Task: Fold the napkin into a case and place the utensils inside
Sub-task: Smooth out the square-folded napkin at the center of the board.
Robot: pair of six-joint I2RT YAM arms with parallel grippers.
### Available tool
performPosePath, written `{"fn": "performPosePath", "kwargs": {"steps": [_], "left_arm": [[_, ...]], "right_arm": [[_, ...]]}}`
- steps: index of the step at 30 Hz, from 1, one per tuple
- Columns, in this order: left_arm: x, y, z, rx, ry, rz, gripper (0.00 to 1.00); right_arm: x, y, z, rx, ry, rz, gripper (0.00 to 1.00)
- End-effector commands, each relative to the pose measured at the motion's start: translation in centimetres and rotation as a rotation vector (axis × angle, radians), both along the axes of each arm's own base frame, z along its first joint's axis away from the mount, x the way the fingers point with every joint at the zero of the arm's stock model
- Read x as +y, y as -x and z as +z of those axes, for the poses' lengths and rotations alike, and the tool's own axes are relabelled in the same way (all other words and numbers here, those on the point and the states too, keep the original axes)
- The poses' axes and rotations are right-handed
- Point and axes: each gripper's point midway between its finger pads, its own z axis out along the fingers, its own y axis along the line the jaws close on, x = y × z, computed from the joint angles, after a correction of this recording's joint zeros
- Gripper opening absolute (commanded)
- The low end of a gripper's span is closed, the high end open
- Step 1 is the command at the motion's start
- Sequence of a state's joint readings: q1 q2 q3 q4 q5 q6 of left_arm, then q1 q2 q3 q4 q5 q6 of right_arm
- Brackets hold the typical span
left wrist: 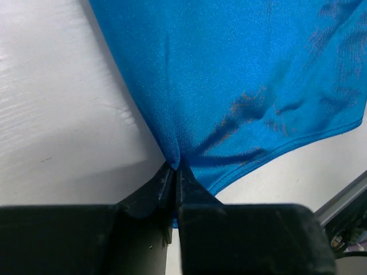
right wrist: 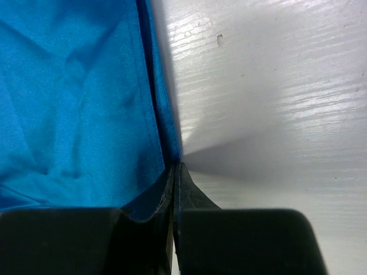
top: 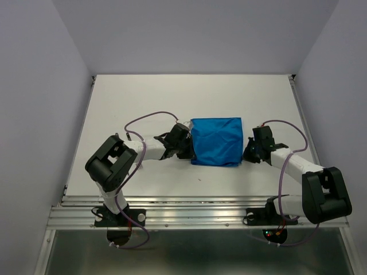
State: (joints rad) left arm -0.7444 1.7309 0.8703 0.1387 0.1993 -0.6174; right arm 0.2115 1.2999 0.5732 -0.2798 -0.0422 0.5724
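Observation:
The bright blue napkin point(top: 217, 140) lies as a creased, roughly square shape in the middle of the white table point(top: 143, 103). My left gripper point(top: 190, 150) is at its near left edge, shut on a pinch of the cloth point(left wrist: 241, 74), with the jaws closed point(left wrist: 175, 167). My right gripper point(top: 245, 153) is at the napkin's right edge, shut on the hem point(right wrist: 74, 103), fingertips together point(right wrist: 174, 166). The knife and fork are partly hidden under my left arm. No narrow case shape shows.
A metal rail point(top: 195, 215) runs along the table's near edge behind the arm bases. Pale walls close in the left, right and far sides. Purple cables point(top: 149, 117) loop over both arms.

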Motion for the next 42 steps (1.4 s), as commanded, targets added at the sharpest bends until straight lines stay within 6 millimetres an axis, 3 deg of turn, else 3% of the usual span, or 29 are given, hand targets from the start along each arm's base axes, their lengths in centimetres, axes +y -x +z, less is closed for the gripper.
{"fn": "performPosePath", "kwargs": {"steps": [1, 2, 11, 16, 18, 22, 26, 33, 36, 42], "left_arm": [[-1.5, 0.3, 1.2, 0.005, 0.066, -0.042, 0.06], [-1.7, 0.3, 1.4, 0.007, 0.080, -0.047, 0.00], [-3.5, 0.6, 5.5, -0.020, 0.277, -0.062, 0.00], [-2.6, 1.4, 5.1, -0.039, 0.283, -0.082, 0.00], [-2.2, 1.8, 4.5, -0.035, 0.285, -0.089, 0.00], [-1.1, 2.4, 2.1, -0.013, 0.260, -0.083, 0.00], [-0.8, 2.4, 1.1, 0.002, 0.242, -0.078, 0.00], [0.1, 1.4, 1.3, -0.031, 0.169, -0.042, 0.49], [0.3, 1.0, 1.6, -0.048, 0.147, -0.040, 0.57], [1.0, 1.2, 1.8, -0.043, 0.096, -0.045, 0.57]], "right_arm": [[0.8, -0.3, 1.4, -0.052, -0.034, 0.025, 0.01], [0.9, -0.5, 1.6, -0.060, -0.037, 0.023, 0.01], [1.4, -0.4, 3.2, -0.084, -0.069, 0.039, 0.01], [0.4, 0.2, 2.6, -0.063, -0.026, 0.001, 0.05], [-0.1, 0.6, 2.3, -0.052, -0.012, -0.020, 0.17], [-1.1, 0.5, 2.4, -0.063, 0.024, -0.082, 0.56], [-1.8, 0.5, 2.0, -0.051, 0.052, -0.123, 0.63], [-1.4, 0.8, -0.2, 0.031, 0.058, -0.084, 0.63], [-0.8, 1.0, -0.5, 0.038, 0.034, -0.057, 0.63], [-0.1, 1.1, -0.2, 0.032, 0.001, -0.025, 0.49]]}}
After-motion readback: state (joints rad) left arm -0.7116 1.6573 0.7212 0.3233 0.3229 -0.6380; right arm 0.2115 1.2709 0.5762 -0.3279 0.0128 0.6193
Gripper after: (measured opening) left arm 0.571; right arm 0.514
